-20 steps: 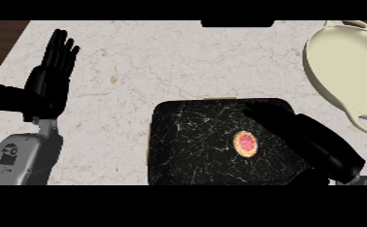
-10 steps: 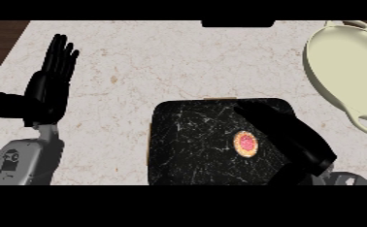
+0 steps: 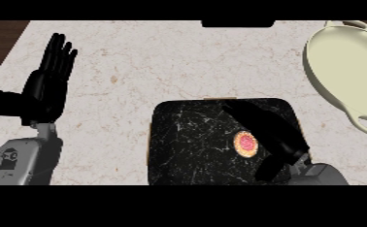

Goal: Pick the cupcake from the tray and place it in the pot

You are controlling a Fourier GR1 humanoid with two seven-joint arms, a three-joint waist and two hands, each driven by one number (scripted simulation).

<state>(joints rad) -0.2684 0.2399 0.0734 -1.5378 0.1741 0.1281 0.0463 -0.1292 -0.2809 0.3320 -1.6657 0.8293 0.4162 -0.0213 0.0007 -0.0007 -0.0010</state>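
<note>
The cupcake (image 3: 246, 143) lies on the black tray (image 3: 186, 143), toward the tray's right side, at about 5 o'clock in the head view. It shows as a small pink disc with a yellow rim. The right hand (image 3: 267, 129) is above the tray, just beside the cupcake at its 2 o'clock side. The fingers look straight and point toward 11 o'clock, and they hold nothing. The thumb seems to reach down below the cupcake, but black on black makes this hard to tell. I cannot tell if the hand touches the cupcake or only hangs over it.

The left hand (image 3: 46, 83) rests open at 9 o'clock on the surface (image 3: 158, 61), fingers up, well apart from the tray.

The pot (image 3: 337, 66), cream coloured, is at 2 o'clock, partly cut by the view's edge.

In my judgement the step in hand is the grasp. To do it well, the hand should come down so that the cupcake sits between thumb and fingers, and close only after that. The cupcake is small and low, so a closing from the side could push it over the tray. After the grasp, lift it straight up before moving toward the pot, so it clears the pot's rim.
</note>
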